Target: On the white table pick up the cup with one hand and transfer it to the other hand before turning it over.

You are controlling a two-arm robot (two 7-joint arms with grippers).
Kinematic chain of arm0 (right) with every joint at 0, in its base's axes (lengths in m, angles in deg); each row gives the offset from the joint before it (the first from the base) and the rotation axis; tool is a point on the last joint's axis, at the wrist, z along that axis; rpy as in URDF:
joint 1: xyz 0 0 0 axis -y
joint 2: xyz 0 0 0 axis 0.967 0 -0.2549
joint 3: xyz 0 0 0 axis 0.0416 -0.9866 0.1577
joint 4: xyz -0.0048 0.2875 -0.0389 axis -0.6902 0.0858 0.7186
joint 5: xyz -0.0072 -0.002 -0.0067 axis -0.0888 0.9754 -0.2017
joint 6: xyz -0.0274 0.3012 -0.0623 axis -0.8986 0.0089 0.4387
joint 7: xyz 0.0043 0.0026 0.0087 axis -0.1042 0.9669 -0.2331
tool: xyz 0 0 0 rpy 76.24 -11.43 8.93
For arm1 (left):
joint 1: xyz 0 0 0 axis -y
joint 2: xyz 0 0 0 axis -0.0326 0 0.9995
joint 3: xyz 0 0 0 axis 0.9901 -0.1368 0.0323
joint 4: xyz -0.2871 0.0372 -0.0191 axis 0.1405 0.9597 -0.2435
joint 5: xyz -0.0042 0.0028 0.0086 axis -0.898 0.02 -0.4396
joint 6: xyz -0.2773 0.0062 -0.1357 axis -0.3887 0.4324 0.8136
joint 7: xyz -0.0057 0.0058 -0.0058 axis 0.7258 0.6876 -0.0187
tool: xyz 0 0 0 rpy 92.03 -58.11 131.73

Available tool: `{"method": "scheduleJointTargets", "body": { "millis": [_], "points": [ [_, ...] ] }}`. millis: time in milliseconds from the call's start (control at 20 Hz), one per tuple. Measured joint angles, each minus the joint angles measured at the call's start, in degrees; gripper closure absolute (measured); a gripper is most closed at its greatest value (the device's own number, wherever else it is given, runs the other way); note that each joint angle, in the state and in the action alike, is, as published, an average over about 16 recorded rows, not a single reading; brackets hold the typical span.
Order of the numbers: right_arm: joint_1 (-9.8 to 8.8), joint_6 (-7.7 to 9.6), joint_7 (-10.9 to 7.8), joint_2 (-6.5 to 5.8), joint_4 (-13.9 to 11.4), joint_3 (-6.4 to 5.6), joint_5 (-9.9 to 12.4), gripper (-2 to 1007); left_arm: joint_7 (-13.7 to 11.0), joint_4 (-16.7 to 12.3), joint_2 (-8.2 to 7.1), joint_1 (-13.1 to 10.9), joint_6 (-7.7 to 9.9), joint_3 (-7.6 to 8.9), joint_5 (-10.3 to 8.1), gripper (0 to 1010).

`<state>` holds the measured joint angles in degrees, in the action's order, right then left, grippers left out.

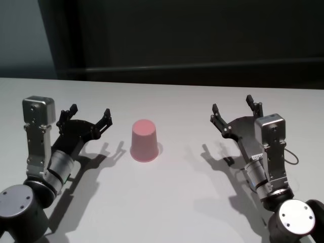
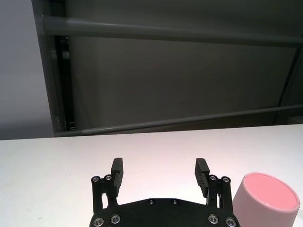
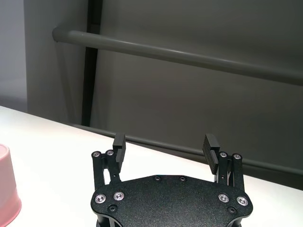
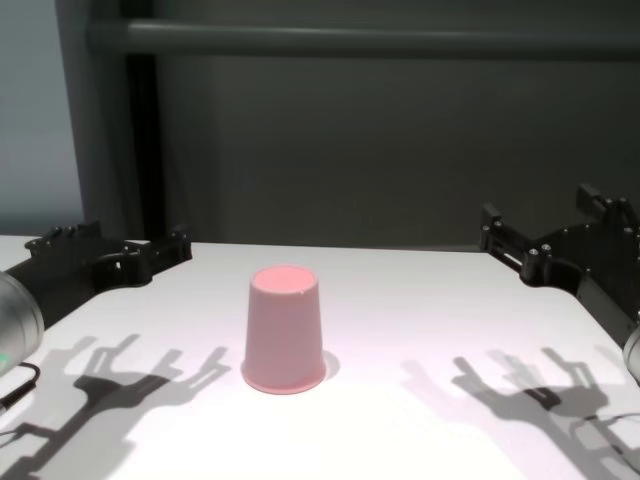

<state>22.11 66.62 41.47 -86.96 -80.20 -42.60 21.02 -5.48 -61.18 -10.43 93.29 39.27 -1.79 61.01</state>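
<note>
Cup (image 1: 145, 140) sits upside down on the white table (image 1: 177, 212), wide rim down, narrow flat base up, roughly midway between the two arms. Nothing touches it.

Left gripper (image 1: 86, 119) hovers just left of the cup, fingers spread wide, nothing between them. Right gripper (image 1: 235, 114) hovers farther off on the other side, also spread and empty.

Handling guess: thin plastic tumbler, so light, fairly stiff, walls may flex a little under a hard squeeze. Matte surface should give decent friction. The taper is the catch: a grip near the base could slide off upward, so mid-wall or lower looks safer. Take it across the sidewall on one side and leave the opposite wall bare for the second gripper at handover.

Room: tabletop around the cup is open on all sides in the head view. Far table edge lies well behind the cup, with a dark wall and rail (image 4: 350, 40) beyond. Both approach lanes look unobstructed. A light cup could tip or skid if nudged before the fingers close.
</note>
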Motion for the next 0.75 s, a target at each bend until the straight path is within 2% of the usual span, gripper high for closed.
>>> {"method": "scheduleJointTargets", "body": {
  "millis": [750],
  "points": [
    [0.0, 0.0, 0.0, 0.0, 0.0, 0.0, 0.0, 3, 0.0, 0.0, 0.0, 0.0, 0.0, 0.0, 0.0, 9]
  ]
}}
